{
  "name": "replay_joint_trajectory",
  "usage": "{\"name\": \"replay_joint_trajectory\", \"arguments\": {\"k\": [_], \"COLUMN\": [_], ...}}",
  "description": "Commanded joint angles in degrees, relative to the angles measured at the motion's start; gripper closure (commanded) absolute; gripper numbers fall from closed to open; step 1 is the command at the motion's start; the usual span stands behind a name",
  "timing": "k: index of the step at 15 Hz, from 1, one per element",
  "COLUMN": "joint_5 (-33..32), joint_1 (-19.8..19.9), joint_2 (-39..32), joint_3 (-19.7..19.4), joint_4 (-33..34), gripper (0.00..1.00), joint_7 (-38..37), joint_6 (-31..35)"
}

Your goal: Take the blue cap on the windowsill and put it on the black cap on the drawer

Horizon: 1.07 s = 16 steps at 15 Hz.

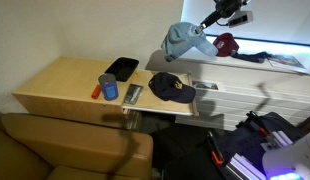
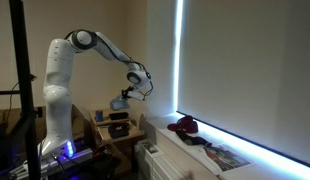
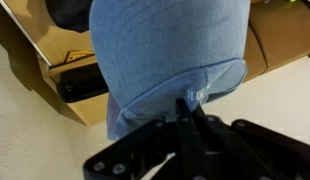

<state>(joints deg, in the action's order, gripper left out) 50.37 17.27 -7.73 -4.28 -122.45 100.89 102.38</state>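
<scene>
The pale grey-blue cap hangs in the air from my gripper, which is shut on its edge. It hangs above and a little behind the black cap, which lies on the light-wood drawer top near its end. The wrist view shows the blue cap filling the frame, pinched between my fingers. In an exterior view the blue cap dangles below my gripper over the drawer. The white windowsill lies behind.
A maroon cap and papers lie on the windowsill; the maroon cap also shows in an exterior view. On the drawer stand a black tray, a blue cup, an orange item and a flat printed item. A brown sofa stands in front.
</scene>
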Motion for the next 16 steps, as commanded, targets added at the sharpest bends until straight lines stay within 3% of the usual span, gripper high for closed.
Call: {"name": "replay_joint_trajectory", "arguments": {"k": [1, 3, 7, 8, 10, 13, 16], "joint_5": [0.12, -0.72, -3.04, 3.2, 10.14, 21.74, 23.81], "joint_1": [-1.89, -2.29, -4.12, -8.13, -10.63, -15.98, -19.16], "joint_2": [0.43, 1.34, 11.22, -1.38, -1.66, -9.39, -17.98], "joint_3": [-2.1, -2.31, -3.3, 0.46, 2.2, 6.7, 8.04], "joint_4": [-0.22, -2.21, -16.94, -7.37, -8.3, -2.61, 3.22], "gripper": [0.95, 0.99, 0.99, 0.99, 0.99, 0.99, 0.99], "joint_7": [0.08, 0.49, 6.71, 7.03, 12.04, 18.78, 19.39], "joint_6": [-0.3, 1.31, 10.44, 17.09, 24.38, 37.33, 45.43]}}
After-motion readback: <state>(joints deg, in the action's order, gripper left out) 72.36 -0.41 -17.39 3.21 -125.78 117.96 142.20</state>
